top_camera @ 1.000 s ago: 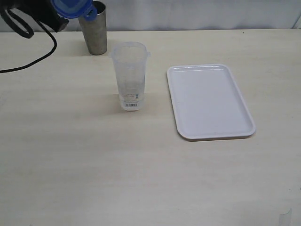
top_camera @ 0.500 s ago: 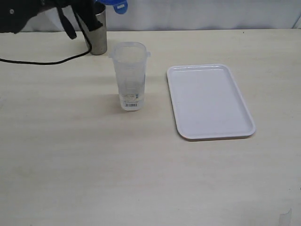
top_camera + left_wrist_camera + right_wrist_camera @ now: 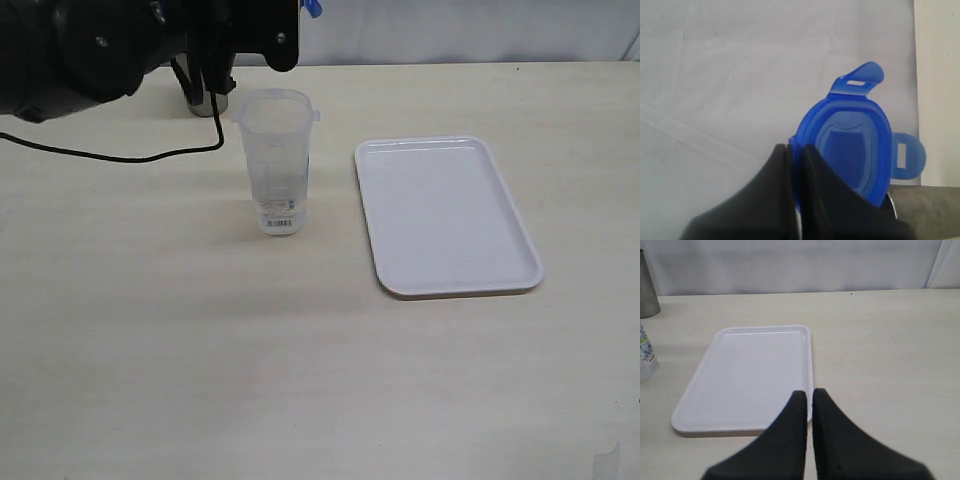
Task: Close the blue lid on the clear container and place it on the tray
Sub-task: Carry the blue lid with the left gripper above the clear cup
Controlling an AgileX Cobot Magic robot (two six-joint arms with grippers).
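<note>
Left hand pinching blue lid — container upright, open

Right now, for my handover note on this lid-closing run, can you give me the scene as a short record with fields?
clear container: upright on the table, open, apart from the tray
tray: nothing on it
blue lid: pinched at its rim by the left end effector, off the clear container
right end effector: shut, holding nothing
task: lid not yet on
</note>
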